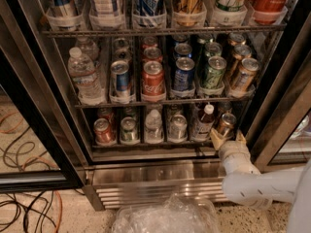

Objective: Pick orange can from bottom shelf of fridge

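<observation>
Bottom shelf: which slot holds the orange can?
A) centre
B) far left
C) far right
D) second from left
C: the orange can stands at the right end of the bottom shelf, just right of the white-capped bottle. The open gripper is just in front of and below the can.

Orange can [226,124]: short, coppery orange-brown sides, silver pull-tab top, upright, front of rightmost lane, lower right of frame.
Bottom shelf [146,144]: lowest wire rack, shallow, clear lane dividers, holding short cans and small bottles, lower centre.
Fridge [155,177]: steel frame, louvred base grille, black-framed glass door swung open at left.
Gripper [228,139]: just below the can at shelf edge, fingers spread.
</observation>
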Controlling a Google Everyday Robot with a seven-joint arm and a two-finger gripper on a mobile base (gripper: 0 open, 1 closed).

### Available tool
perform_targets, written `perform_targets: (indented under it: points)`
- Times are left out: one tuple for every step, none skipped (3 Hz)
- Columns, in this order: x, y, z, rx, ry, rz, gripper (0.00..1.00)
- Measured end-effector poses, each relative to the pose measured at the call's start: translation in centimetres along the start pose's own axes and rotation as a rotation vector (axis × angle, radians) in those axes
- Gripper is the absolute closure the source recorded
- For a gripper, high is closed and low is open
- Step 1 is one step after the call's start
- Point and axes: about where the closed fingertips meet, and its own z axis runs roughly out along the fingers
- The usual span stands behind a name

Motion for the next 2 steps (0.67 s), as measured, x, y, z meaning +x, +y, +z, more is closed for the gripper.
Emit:
perform_targets:
  points:
    - [-0.15, -1.27, 1.28, 0.024, -0.011, -0.013, 0.29]
    - [-0.48, -1.13, 2.12, 0.019, -0.022, -0.018, 0.28]
